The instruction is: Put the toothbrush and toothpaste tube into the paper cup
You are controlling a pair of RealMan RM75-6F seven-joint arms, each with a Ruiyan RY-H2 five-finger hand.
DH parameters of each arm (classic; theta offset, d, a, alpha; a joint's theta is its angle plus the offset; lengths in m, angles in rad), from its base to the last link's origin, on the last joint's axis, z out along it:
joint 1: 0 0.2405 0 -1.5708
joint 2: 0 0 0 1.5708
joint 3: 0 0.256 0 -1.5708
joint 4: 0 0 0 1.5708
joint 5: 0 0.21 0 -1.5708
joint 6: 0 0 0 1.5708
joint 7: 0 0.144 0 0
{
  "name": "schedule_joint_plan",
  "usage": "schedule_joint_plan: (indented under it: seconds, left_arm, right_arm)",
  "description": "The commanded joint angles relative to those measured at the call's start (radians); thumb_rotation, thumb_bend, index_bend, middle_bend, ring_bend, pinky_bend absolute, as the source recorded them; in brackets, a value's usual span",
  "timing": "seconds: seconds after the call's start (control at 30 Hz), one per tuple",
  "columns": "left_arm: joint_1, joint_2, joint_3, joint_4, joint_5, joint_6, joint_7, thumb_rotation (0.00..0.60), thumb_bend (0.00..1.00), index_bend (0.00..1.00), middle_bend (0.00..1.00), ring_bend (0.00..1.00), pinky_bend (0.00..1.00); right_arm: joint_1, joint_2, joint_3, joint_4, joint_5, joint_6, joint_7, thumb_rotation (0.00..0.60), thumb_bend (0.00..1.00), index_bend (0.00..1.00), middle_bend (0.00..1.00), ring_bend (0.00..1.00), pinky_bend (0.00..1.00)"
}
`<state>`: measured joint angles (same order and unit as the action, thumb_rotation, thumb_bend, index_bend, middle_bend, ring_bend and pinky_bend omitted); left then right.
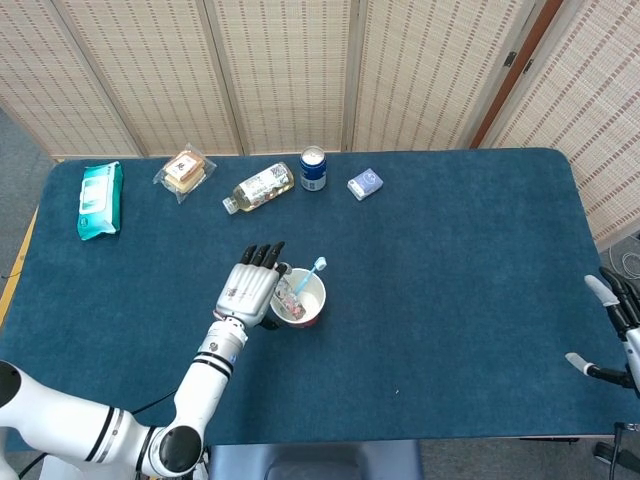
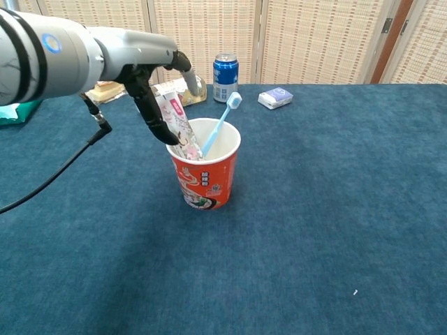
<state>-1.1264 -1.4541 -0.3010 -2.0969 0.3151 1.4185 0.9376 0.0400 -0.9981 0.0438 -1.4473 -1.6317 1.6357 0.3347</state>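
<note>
The red paper cup (image 1: 311, 312) (image 2: 204, 178) stands upright on the blue table. A light blue toothbrush (image 1: 312, 272) (image 2: 222, 122) leans inside it, head up toward the right rim. The white and pink toothpaste tube (image 1: 288, 297) (image 2: 178, 125) also stands in the cup, leaning on the left rim. My left hand (image 1: 248, 288) (image 2: 143, 70) hovers just left of the cup with fingers apart; its thumb lies close beside the tube and nothing is held. At the table's right edge my right hand (image 1: 612, 330) shows with fingers spread and empty.
Along the far edge lie a green wipes pack (image 1: 100, 199), a wrapped snack (image 1: 185, 172), a lying bottle (image 1: 260, 187), a blue can (image 1: 313, 168) (image 2: 225, 77) and a small blue box (image 1: 365, 184) (image 2: 275, 97).
</note>
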Motion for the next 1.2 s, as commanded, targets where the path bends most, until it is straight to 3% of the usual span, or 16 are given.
schedule_joint_plan:
  seconds: [0.03, 0.2, 0.37, 0.6, 0.97, 1.2]
  left_arm:
    - [0.027, 0.045, 0.022, -0.062, 0.042, 0.032, -0.006, 0.600, 0.11, 0.08, 0.00, 0.00, 0.00]
    - [0.068, 0.103, 0.081, -0.125, 0.151, 0.070, -0.004, 0.600, 0.11, 0.03, 0.00, 0.00, 0.00]
    - [0.129, 0.170, 0.181, -0.169, 0.324, 0.110, 0.003, 0.600, 0.11, 0.03, 0.00, 0.00, 0.00]
    - [0.251, 0.267, 0.310, -0.151, 0.557, 0.125, -0.082, 0.600, 0.11, 0.03, 0.00, 0.00, 0.00]
    - [0.458, 0.390, 0.449, 0.011, 0.893, 0.132, -0.323, 0.600, 0.11, 0.03, 0.00, 0.00, 0.00]
    - [0.580, 0.410, 0.485, 0.144, 1.042, 0.173, -0.445, 0.600, 0.11, 0.03, 0.00, 0.00, 0.00]
  right_arm:
    - [-0.003, 0.008, 0.002, -0.009, -0.001, 0.008, -0.009, 0.600, 0.00, 0.00, 0.00, 0.00, 0.28]
    - [-0.009, 0.024, 0.005, -0.032, -0.002, 0.020, -0.032, 0.600, 0.00, 0.00, 0.00, 0.00, 0.28]
    - [-0.013, 0.042, 0.010, -0.062, -0.003, 0.031, -0.067, 0.600, 0.00, 0.00, 0.00, 0.00, 0.28]
    - [-0.018, 0.063, 0.016, -0.102, -0.003, 0.041, -0.122, 0.600, 0.00, 0.00, 0.00, 0.00, 0.28]
    - [-0.014, 0.091, 0.020, -0.181, 0.008, 0.016, -0.232, 0.600, 0.00, 0.00, 0.00, 0.00, 0.28]
    - [-0.017, 0.105, 0.020, -0.242, 0.013, 0.007, -0.310, 0.600, 0.00, 0.00, 0.00, 0.00, 0.28]
